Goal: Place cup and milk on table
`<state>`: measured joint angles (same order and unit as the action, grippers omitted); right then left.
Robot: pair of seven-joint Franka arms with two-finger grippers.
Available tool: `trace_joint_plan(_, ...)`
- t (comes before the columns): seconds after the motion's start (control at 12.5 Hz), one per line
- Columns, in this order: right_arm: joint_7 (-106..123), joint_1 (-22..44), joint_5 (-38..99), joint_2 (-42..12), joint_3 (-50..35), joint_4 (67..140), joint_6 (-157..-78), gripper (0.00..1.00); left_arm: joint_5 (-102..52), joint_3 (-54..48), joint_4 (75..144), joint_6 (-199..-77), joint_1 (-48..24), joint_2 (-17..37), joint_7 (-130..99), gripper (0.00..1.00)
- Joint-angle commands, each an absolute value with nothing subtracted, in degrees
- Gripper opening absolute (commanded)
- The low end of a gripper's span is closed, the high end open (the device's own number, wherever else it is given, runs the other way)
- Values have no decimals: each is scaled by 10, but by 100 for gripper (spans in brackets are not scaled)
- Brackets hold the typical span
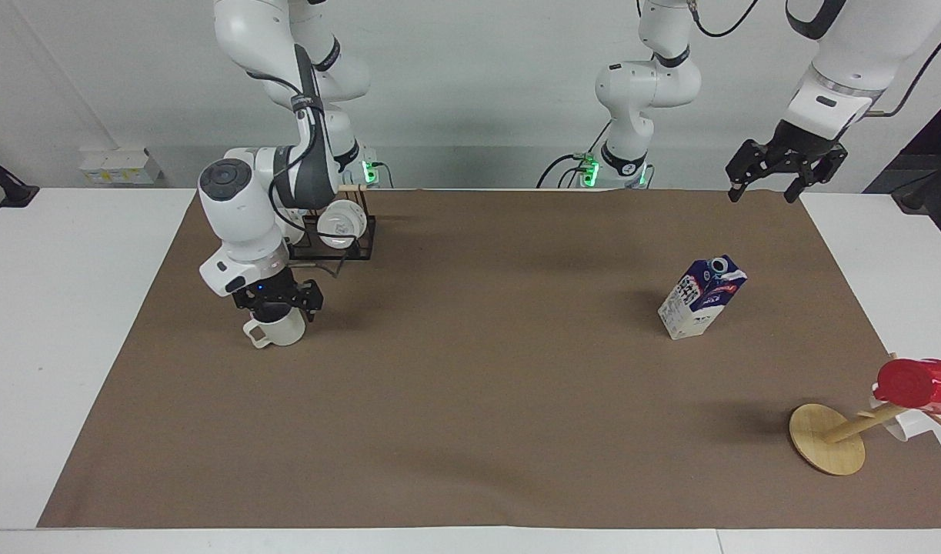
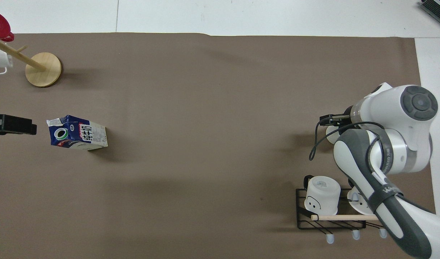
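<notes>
The cup [image 1: 281,331] is a cream-beige mug that stands upright on the brown sheet [image 1: 478,385] of the table [image 1: 70,308], toward the right arm's end, with its handle pointing to my right. My right gripper [image 1: 276,309] is down at the cup's rim and covers its opening. In the overhead view the right arm hides most of the cup [image 2: 329,133]. The milk [image 1: 701,300] is a blue and white carton that stands on the sheet toward the left arm's end, free of any gripper; it also shows in the overhead view [image 2: 79,135]. My left gripper [image 1: 762,192] is open, empty and raised over the sheet's left side, where the arm waits.
A black wire rack [image 1: 355,250] holding two white mugs [image 2: 322,196] stands just nearer to the robots than the cup. A wooden mug tree [image 1: 828,450] with a red cup [image 1: 912,385] and a white mug stands at the left arm's end, farther out than the milk.
</notes>
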<state>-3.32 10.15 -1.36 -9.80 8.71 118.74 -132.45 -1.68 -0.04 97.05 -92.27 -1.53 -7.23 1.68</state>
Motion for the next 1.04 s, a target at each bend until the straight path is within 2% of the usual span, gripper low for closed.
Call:
trace_joint_plan(0.0,-47,100,-10,-100,84,1204,-1346,100,-5,5,970,-923,-26,-69,18,100)
trace_joint_plan(0.32,-47,101,-10,-103,84,1206,-1344,98,-5,5,999,-951,-26,-69,18,100)
trace_joint_plan(0.48,-47,100,-10,-103,84,1206,-1343,57,-5,5,1019,-969,-26,-69,18,100)
trace_joint_plan(0.64,-46,100,-10,-104,84,1202,-1338,26,-5,5,1038,-989,-26,-70,18,100)
trace_joint_plan(0.72,-47,100,-10,-105,84,1201,-1338,3,-5,5,1047,-1000,-26,-70,18,100)
trace_joint_plan(0.96,-47,99,-8,-117,84,1180,-1338,0,-5,5,1084,-1051,-27,-69,18,100)
